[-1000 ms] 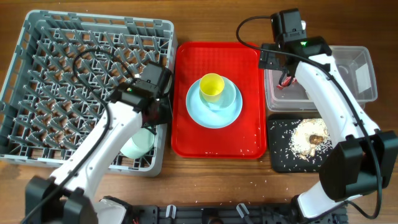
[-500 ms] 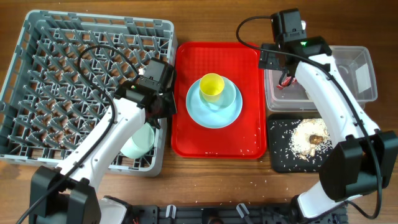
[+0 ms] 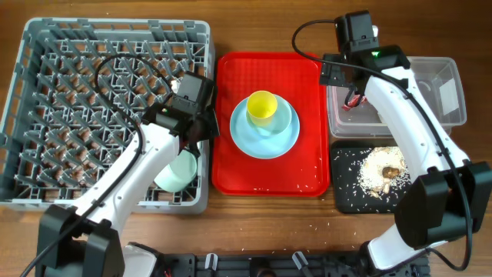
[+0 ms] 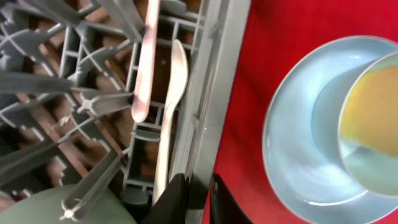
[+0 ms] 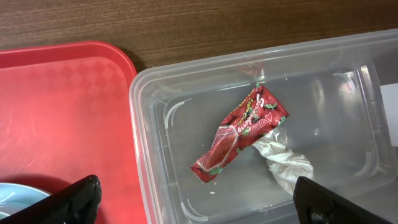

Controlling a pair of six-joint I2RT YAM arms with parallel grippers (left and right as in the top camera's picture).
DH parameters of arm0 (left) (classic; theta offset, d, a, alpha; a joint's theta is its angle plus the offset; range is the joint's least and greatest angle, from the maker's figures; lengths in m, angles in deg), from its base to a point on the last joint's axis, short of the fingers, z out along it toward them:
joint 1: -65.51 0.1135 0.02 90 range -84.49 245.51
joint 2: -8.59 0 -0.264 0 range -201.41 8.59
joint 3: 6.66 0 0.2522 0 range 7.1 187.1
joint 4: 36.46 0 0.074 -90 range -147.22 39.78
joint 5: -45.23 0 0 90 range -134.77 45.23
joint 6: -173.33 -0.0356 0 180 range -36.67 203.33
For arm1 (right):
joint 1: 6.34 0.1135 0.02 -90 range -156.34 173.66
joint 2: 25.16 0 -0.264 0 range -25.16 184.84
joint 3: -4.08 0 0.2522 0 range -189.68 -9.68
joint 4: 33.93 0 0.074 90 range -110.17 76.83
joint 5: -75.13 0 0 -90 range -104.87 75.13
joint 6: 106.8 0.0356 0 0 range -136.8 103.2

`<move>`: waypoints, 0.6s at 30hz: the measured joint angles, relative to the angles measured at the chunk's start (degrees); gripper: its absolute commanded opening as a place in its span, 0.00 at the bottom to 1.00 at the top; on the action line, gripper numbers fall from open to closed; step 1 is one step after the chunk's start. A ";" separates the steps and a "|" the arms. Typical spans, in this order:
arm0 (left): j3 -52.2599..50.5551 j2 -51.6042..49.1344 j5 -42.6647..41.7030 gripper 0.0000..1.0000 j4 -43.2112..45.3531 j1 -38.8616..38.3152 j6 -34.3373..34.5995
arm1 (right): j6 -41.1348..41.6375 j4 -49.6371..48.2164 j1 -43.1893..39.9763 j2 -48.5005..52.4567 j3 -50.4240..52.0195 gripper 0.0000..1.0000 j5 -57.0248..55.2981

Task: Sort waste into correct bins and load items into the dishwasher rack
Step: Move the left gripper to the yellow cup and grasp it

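Two claws. Left claw (image 4: 191,199) pressed nearly together, gripping right wall of rack (image 3: 46,192), beside spoon (image 4: 169,118). Yellow cup (image 3: 261,107) on blue plate (image 3: 244,138), mid red tray (image 3: 231,169), lies just right of it; left arm nearer. Right claw (image 5: 199,202) spread wide over tub (image 5: 146,124).

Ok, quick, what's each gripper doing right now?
Left gripper: jaws nearly closed astride the dishwasher rack wall, gripping it.
Right gripper: open, holding nothing.

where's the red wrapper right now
Right wrist view: the wrapper lies in the clear tub, right of the red tray, with the tissue at its lower right end.
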State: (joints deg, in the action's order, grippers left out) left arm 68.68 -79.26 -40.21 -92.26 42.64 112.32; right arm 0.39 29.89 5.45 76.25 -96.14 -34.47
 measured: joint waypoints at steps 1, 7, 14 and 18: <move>-0.11 0.00 0.00 0.11 0.74 0.00 0.00 | 0.00 0.00 0.00 0.00 0.00 1.00 0.00; -0.33 0.00 -0.42 0.27 1.14 0.00 -0.09 | 0.00 0.00 0.00 0.00 0.00 1.00 0.00; 7.32 2.97 -4.59 0.20 -1.53 1.42 0.07 | 0.00 0.00 0.00 0.00 0.00 1.00 0.00; 13.27 10.10 -9.51 0.26 3.26 -0.68 0.00 | 0.00 0.00 0.00 0.00 0.00 1.00 0.00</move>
State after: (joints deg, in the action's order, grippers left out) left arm 81.95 -69.16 -49.72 -89.00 41.96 112.32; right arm 0.39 29.89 5.45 76.25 -96.14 -34.47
